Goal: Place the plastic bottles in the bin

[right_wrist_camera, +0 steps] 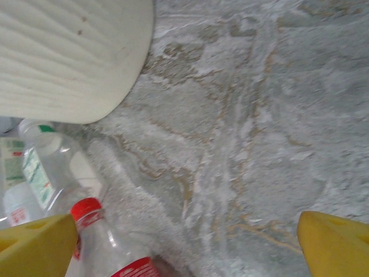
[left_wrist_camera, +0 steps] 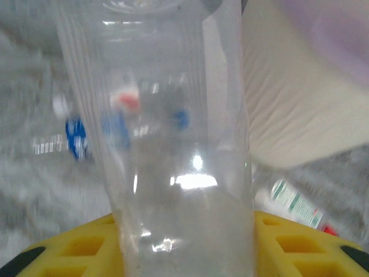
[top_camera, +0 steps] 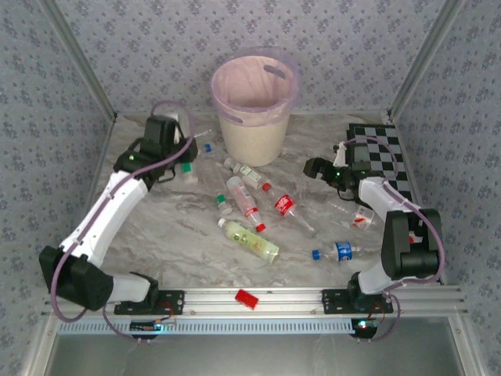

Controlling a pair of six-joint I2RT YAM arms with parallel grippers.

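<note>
The cream-white bin [top_camera: 254,102] with its pink bag stands at the back centre. My left gripper [top_camera: 180,137] hovers just left of it, shut on a clear plastic bottle [left_wrist_camera: 173,144] that stands upright between the yellow fingers [left_wrist_camera: 75,248]; the bin wall [left_wrist_camera: 300,109] is close on its right. My right gripper [top_camera: 317,167] is open to the right of the bin, its fingertips [right_wrist_camera: 34,245] wide apart over bare table. A red-capped bottle [right_wrist_camera: 98,242] lies by its left finger. Several bottles lie on the table: red-labelled [top_camera: 245,196], yellow-green [top_camera: 249,239], cola [top_camera: 286,205], blue-labelled [top_camera: 338,252].
A black-and-white chequered board [top_camera: 387,153] lies at the back right behind the right arm. A small red block [top_camera: 246,298] sits on the front rail. A green-capped bottle [top_camera: 188,167] lies on the table. Patterned walls close in the sides.
</note>
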